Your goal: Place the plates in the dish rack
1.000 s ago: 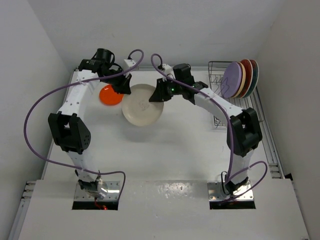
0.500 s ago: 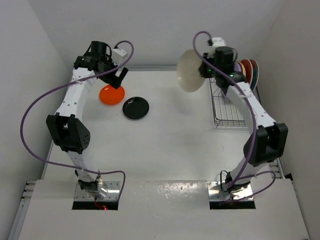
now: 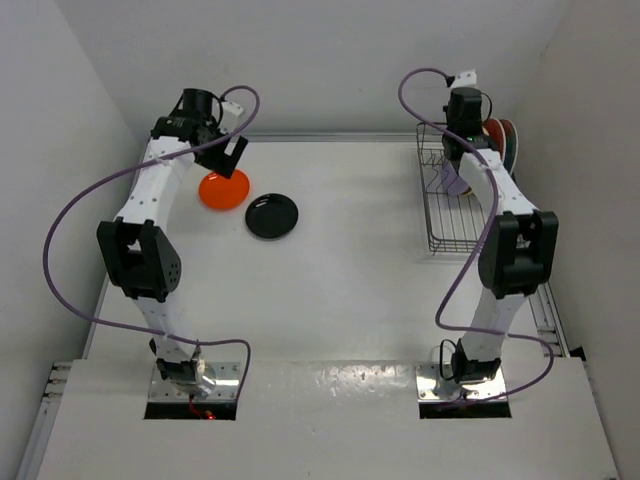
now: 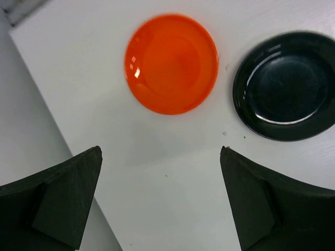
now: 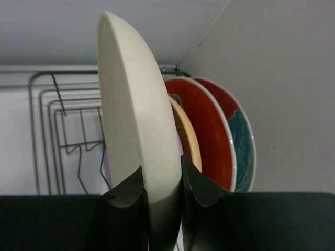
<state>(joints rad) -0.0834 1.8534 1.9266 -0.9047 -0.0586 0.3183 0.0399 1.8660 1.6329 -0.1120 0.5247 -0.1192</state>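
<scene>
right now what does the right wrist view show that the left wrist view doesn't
Only right wrist: a cream plate on edge, clamped in the right jaws, in front of a tan plate, a red plate and a teal plate, plus the wire rack. Only left wrist: an orange plate and a black plate lying flat and apart on the table, left jaws wide open. Shared: no plate, only each arm's own dark jaws at the bottom edge.
</scene>
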